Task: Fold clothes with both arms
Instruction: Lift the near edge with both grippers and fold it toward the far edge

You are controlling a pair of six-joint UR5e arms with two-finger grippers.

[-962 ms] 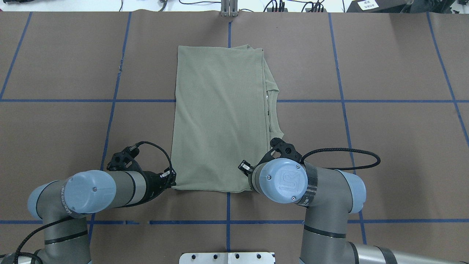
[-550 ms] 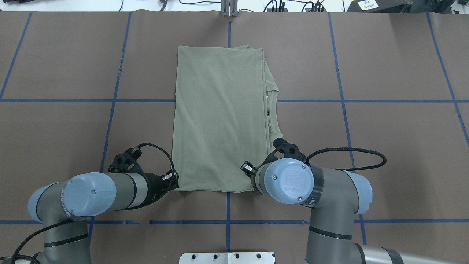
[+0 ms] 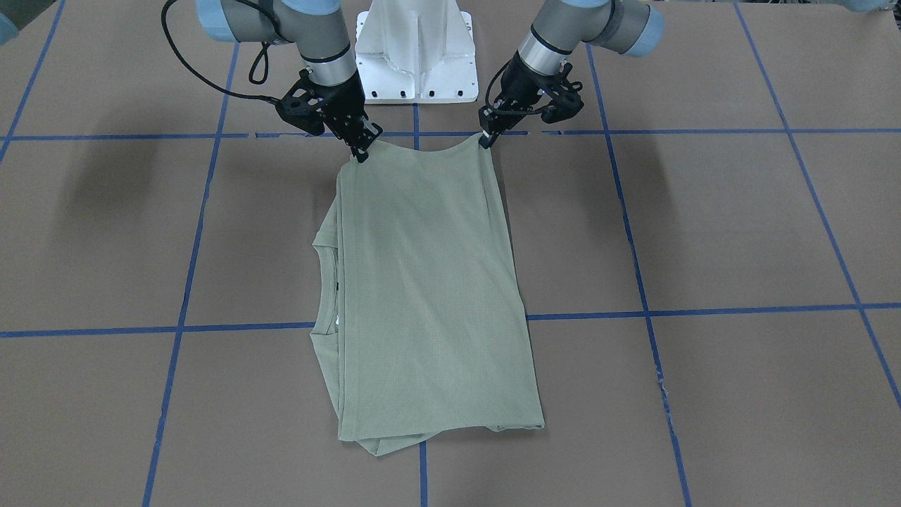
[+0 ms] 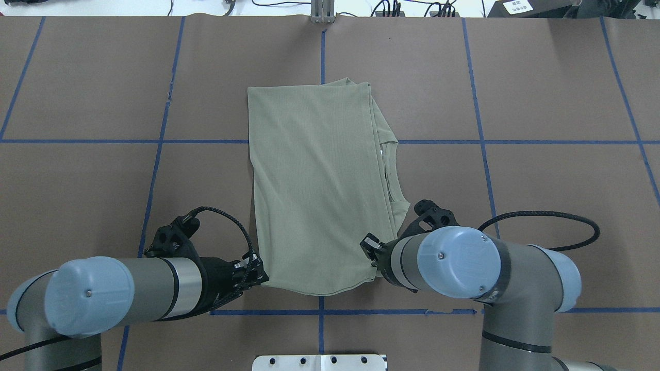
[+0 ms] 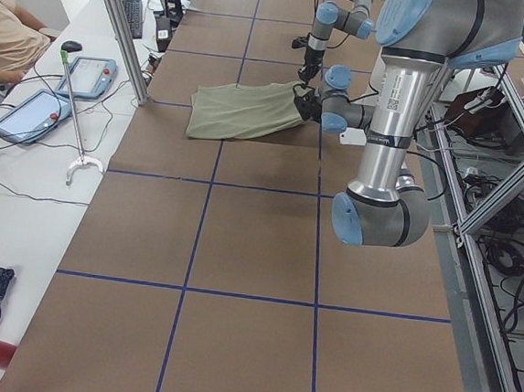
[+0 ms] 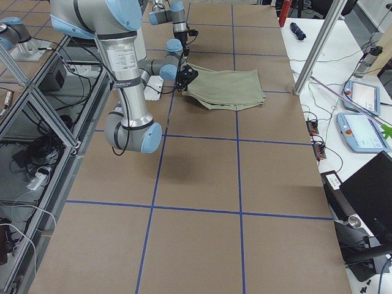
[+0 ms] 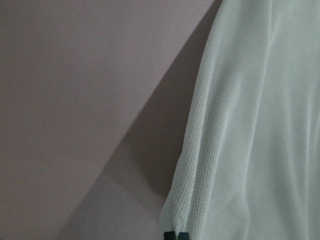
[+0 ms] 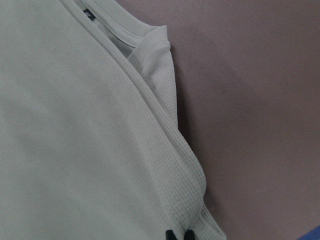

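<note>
The sage-green shirt (image 4: pixel 314 180) lies folded into a long rectangle on the brown table, its round neck (image 4: pixel 392 170) poking out on the right side. My left gripper (image 4: pixel 260 278) is shut on its near left corner, and my right gripper (image 4: pixel 374 265) is shut on its near right corner. Between them the near hem hangs in a shallow sag. In the front-facing view the shirt (image 3: pixel 422 282) rises toward the left gripper (image 3: pixel 486 141) and the right gripper (image 3: pixel 362 155). Each wrist view shows closed fingertips (image 7: pixel 175 235) (image 8: pixel 179 234) pinching knit cloth.
Blue tape lines (image 4: pixel 154 170) divide the brown table into squares. The white pedestal base (image 3: pixel 415 49) stands between the arms. A metal post (image 4: pixel 322 13) sits at the far edge. A side table with tablets (image 5: pixel 31 112) and a seated person (image 5: pixel 10 36) lies beyond.
Both grippers have risen and pulled back toward the robot with the shirt's near corners. The near hem, flat before, now sags between them, and the shirt has skewed slightly.
</note>
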